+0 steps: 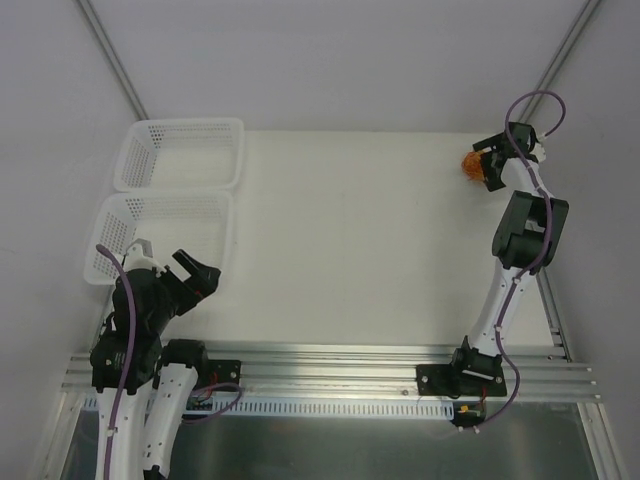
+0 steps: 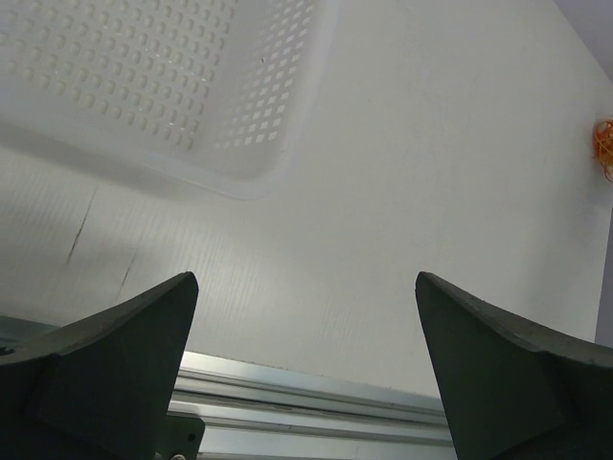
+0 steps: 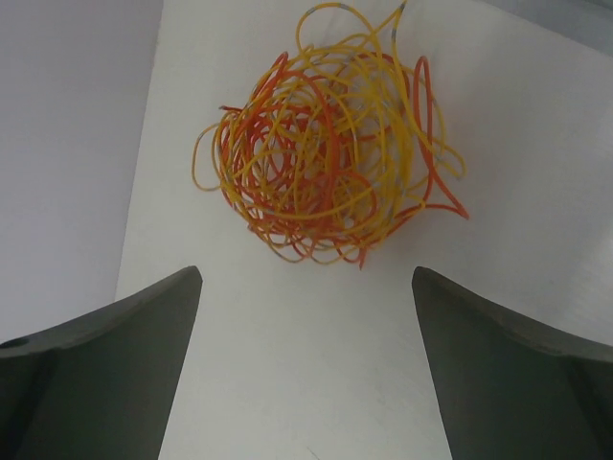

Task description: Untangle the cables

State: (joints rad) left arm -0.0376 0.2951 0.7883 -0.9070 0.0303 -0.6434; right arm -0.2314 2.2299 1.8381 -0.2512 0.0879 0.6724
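Note:
The cables (image 3: 326,153) are thin red-orange and yellow-orange wires wound into one fist-sized tangle (image 1: 469,165) on the white table at its far right corner. My right gripper (image 1: 484,163) hangs open just beside the tangle. In the right wrist view the tangle lies just ahead of that gripper (image 3: 306,273), and only bare table shows between the fingertips. My left gripper (image 1: 205,275) is open and holds nothing, raised at the near left, far from the tangle. In the left wrist view the cables (image 2: 604,149) are a small orange spot at the right edge, beyond the open left gripper (image 2: 306,278).
Two white perforated baskets stand at the left, one at the back (image 1: 180,160) and one nearer (image 1: 160,235), just beyond the left gripper. The nearer basket (image 2: 144,77) fills the left wrist view's top left. An aluminium rail (image 1: 300,360) runs along the near edge. Walls close in on both sides.

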